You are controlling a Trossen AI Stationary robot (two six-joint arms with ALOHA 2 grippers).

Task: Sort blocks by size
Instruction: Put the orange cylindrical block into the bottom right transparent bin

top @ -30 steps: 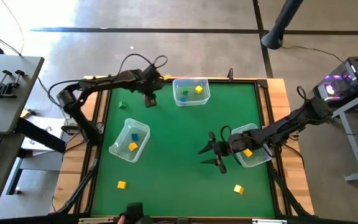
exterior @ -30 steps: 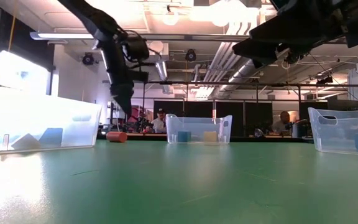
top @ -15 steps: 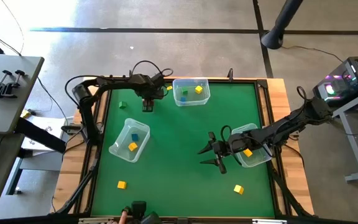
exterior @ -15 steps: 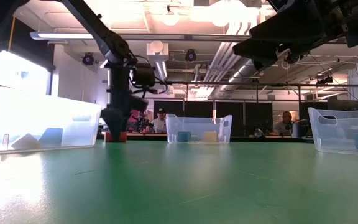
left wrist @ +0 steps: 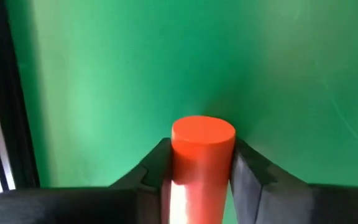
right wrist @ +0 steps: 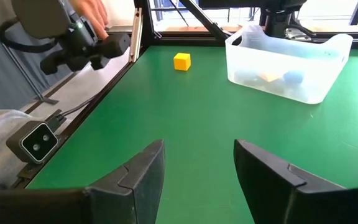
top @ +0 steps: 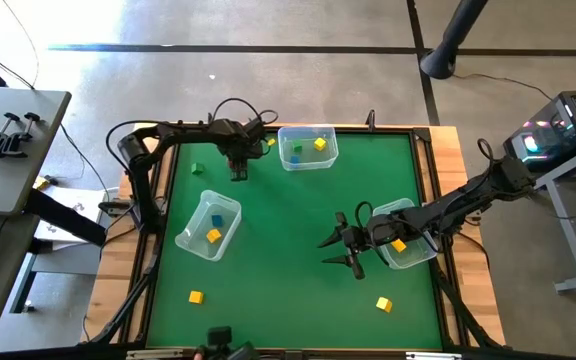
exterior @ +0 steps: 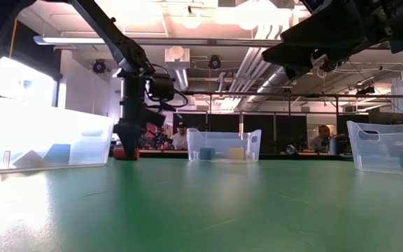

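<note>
Left gripper (left wrist: pixel 202 180) pinches a red cylinder (left wrist: pixel 202 155), seemingly on the desk (top: pixel 288 250) near 11 o'clock; right gripper (right wrist: pixel 197 168) hangs spread.

An orange-red cylinder (left wrist: pixel 202 155) is showing against the green worktop (top: pixel 288 250); yellow cubes (top: pixel 383 304) are lying near its front edge.

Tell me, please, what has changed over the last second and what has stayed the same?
The left gripper came down at the table's far edge onto the red-orange cylinder lying on the mat and closed its fingers around it. The right gripper stayed open above the middle of the mat, and the three clear bins and loose blocks kept their places.
</note>
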